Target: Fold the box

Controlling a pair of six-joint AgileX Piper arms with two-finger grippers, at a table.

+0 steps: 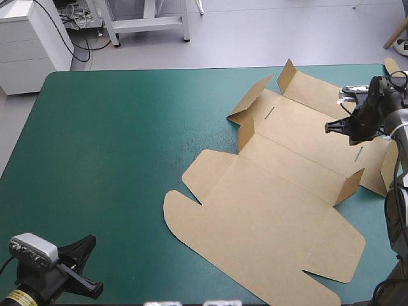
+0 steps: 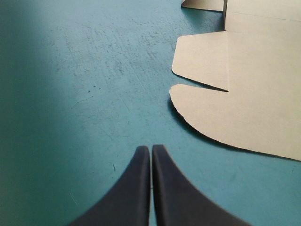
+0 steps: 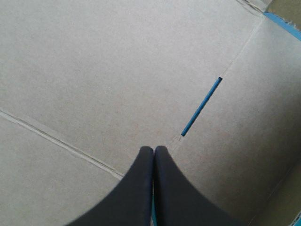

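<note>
While the box (image 1: 274,210) lies nearly flat, left gripper (image 2: 151,149) and right gripper (image 3: 154,149) sit pinched together; side walls need raising next.

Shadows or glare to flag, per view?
High view: pale sheen on the teal-green cover beside the box; raised flaps cast small shadows. Left wrist view: broad shadow on the cover on the side of the left tool away from the box; thin shadow under the box's edge. Right wrist view: box fairly evenly lit ahead of the right tool, no glare.
</note>
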